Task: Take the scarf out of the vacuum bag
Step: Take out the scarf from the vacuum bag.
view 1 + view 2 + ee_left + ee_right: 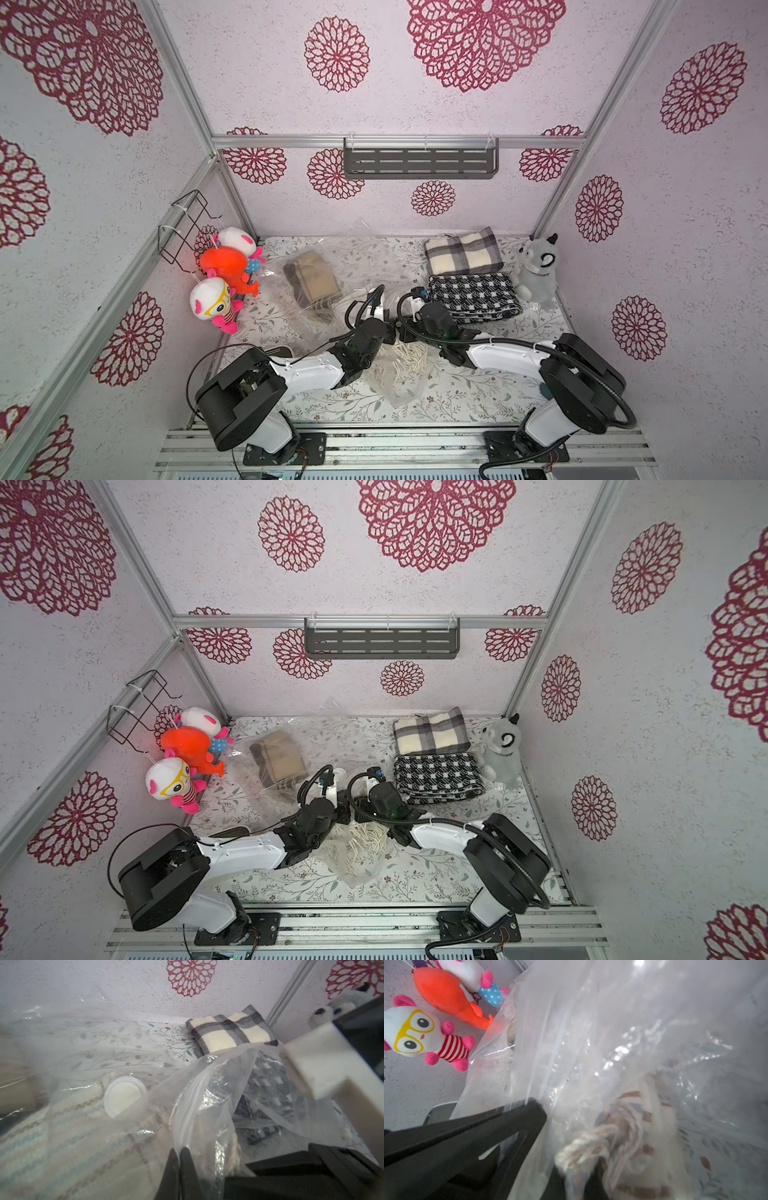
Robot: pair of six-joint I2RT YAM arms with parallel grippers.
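The left gripper [179, 1151] held its fingers clamped on the bag [193, 1088] film. The right gripper [577, 1169] pinched the scarf [618, 1126] between its fingers.

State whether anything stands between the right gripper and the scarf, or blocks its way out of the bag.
Nothing visible: the right gripper is shut on a twisted bit of the scarf. The loose bag surrounds it, pinched by the left gripper; whether its mouth is clear cannot be told.

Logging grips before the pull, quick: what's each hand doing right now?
Left hand: closed on the bag.
Right hand: closed on the scarf.
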